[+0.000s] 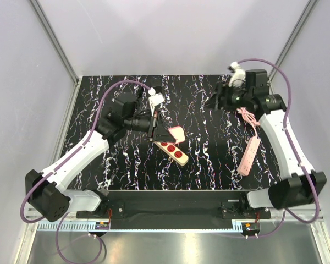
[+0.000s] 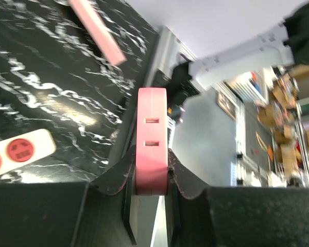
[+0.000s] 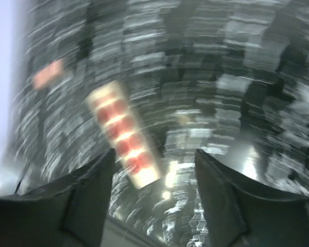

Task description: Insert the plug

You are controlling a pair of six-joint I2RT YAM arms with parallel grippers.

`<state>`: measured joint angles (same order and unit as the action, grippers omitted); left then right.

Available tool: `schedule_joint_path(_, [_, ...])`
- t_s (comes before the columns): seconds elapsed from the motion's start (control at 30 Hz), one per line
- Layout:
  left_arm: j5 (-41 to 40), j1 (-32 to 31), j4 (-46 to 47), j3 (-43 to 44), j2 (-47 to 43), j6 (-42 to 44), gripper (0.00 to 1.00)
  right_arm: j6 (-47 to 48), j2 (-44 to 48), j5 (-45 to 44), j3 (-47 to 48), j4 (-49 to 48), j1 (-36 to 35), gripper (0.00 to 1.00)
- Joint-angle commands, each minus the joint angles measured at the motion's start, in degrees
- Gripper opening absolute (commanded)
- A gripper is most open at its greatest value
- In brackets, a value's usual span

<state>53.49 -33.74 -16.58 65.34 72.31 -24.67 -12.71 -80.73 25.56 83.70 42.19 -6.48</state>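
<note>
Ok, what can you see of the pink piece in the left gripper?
The pink piece is a slim block of smooth, plastic-looking material, seen edge-on, with a rounded top and two rectangular slots one above the other on its narrow face. The left gripper is shut on its lower end, fingers pressing both broad sides, so it stands straight out of the jaws. It is held high above the cream power strip; only the fingers touch it.

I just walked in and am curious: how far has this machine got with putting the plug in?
Nothing looks finished: the red sockets that show on the cream strip are bare. In hand: the left gripper is shut on a pink block with two slots, high above the strip; the right gripper is open and empty. Left: the insertion. I cannot spot the plug on the dark table.
</note>
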Motion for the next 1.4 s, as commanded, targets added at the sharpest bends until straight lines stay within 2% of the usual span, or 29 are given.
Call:
schedule_joint_path(0.0, [7.5,-0.98,2.08,1.28,-2.0,2.87,0.0,10.59,3.72,23.65,1.12,5.7,-5.99,0.75])
schedule_joint_path(0.23, [8.82,-3.96,-4.25,-1.27,-5.43,10.68,0.0,12.36,8.65,38.32,-1.87,7.02,-12.14,0.82])
schedule_joint_path(0.37, [7.5,-6.43,-7.84,-0.66,-6.13,14.02,0.0,13.42,9.98,39.04,-2.49,6.59,-17.59,0.87])
schedule_joint_path(0.43, [7.59,-7.13,-9.43,0.66,-5.69,14.64,0.0,13.06,10.15,37.38,-2.05,6.67,-20.92,0.87])
schedule_joint_path(0.63, [4.87,-9.24,-13.48,3.39,-4.38,15.09,0.0,10.95,9.28,34.74,-3.36,5.8,-25.59,0.8])
schedule_joint_path(0.77, [4.16,-10.21,-16.72,5.23,-2.53,16.05,0.0,9.99,7.7,32.8,-5.83,4.65,-32.34,0.75])
schedule_joint_path(0.87, [3.72,-11.0,-18.05,6.46,-2.09,16.84,0.0,9.11,7.08,29.2,-7.32,3.86,-33.86,0.6])
schedule_joint_path(0.9, [3.81,-11.09,-18.14,6.81,-2.0,16.93,0.0,9.02,6.9,28.76,-7.59,3.51,-33.95,0.31])
schedule_joint_path(0.93, [3.98,-11.09,-18.4,7.08,-2.0,16.84,0.0,9.02,6.9,27.36,-7.59,3.51,-33.86,0.15])
schedule_joint_path(0.97, [3.9,-11.09,-18.66,7.69,-1.83,16.93,0.03,9.02,6.9,26.3,-7.59,3.33,-33.86,0.03])
schedule_joint_path(1.03, [1.37,-11.0,-20.24,8.31,-1.56,17.02,0.27,8.76,7.95,22.63,-8.11,2.55,-33.86,0.0])
schedule_joint_path(1.07, [0.57,-10.74,-21.03,9.18,-1.39,17.45,0.45,7.8,8.56,21.56,-8.55,1.85,-33.95,0.0])
schedule_joint_path(1.1, [0.21,-10.3,-21.47,9.45,-1.39,17.72,0.53,7.18,9.18,19.98,-9.51,0.1,-33.86,0.0])
schedule_joint_path(1.2, [2.64,-6.35,-21.92,9.45,-2.52,17.9,0.62,3.84,11.38,17.69,-11.18,-3.76,-33.86,0.0])
schedule_joint_path(1.27, [5.38,-2.59,-21.57,10.06,-2.79,17.55,0.62,-0.53,12.61,16.28,-12.24,-8.15,-33.77,0.0])
schedule_joint_path(1.37, [7.41,-0.98,-20.6,11.38,-2.88,16.4,0.59,-3.54,14.1,13.46,-13.03,-11.77,-33.86,0.0])
